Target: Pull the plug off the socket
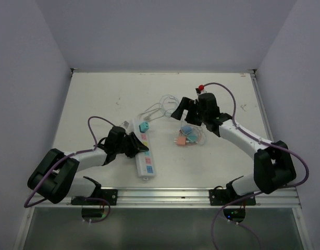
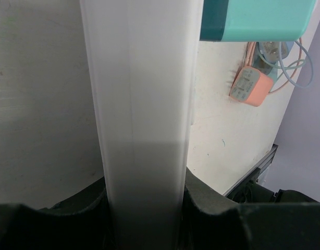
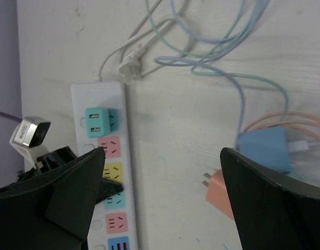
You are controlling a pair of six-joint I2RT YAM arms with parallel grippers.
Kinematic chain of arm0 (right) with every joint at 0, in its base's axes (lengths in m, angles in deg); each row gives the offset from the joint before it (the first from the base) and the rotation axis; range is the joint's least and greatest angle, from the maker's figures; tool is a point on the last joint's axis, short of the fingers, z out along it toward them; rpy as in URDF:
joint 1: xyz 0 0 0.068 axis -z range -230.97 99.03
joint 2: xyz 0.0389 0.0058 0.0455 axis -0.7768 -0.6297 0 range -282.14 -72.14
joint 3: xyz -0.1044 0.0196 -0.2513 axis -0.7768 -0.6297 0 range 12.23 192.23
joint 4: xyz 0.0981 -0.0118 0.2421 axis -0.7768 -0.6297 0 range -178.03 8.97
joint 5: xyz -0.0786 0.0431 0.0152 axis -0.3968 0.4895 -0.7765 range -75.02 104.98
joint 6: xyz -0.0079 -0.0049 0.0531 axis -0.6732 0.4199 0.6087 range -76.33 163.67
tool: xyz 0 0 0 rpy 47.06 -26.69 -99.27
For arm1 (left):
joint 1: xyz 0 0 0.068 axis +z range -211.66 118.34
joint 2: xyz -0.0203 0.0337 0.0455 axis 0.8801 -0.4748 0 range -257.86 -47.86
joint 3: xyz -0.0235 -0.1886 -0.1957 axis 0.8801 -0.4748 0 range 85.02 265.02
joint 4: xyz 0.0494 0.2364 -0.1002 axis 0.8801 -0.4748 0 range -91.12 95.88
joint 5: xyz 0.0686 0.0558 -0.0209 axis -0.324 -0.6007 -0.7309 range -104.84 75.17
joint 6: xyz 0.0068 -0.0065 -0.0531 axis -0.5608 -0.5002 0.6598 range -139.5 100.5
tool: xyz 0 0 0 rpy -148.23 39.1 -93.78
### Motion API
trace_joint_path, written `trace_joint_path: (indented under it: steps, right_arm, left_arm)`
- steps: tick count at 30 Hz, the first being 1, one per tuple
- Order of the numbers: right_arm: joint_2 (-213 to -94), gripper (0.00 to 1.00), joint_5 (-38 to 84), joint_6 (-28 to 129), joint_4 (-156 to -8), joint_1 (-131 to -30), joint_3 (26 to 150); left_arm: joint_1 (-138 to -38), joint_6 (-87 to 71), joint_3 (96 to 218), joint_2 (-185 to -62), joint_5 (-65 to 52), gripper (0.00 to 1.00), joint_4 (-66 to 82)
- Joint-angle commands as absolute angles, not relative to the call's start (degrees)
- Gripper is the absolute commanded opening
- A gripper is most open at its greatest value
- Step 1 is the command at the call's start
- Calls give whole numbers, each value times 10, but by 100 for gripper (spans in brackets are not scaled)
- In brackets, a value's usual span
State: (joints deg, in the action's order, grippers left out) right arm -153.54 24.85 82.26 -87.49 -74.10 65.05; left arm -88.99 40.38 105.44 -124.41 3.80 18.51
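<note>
Teal plug (image 3: 97, 122) sits unpulled in the end outlet of the socket (image 1: 148, 165).
Left gripper (image 1: 139, 146) clamps the socket mid-length; right gripper (image 3: 160, 161), wide open and empty, hovers beside it and should next seize the plug.

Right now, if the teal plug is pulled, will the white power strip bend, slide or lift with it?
The power strip looks rigid, so it probably will not bend. It seems light, so it would likely lift with the teal plug, but the left gripper clamps its sides and should hold it down. Its thin cord looks floppy.
</note>
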Motion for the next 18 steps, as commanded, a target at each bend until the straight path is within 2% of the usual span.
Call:
trace_joint_path:
  steps: [1,10,18]
  right_arm:
    - [-1562,96,253,871,-814,-792,680]
    - [-1674,94,232,939,-741,-887,732]
    - [-1762,83,253,963,-714,-917,785]
  left_arm:
    - [-888,371,1056,-1256,34,0,164]
    - [-888,368,1053,-1256,37,0,165]
    - [-888,366,1051,-1250,35,0,159]
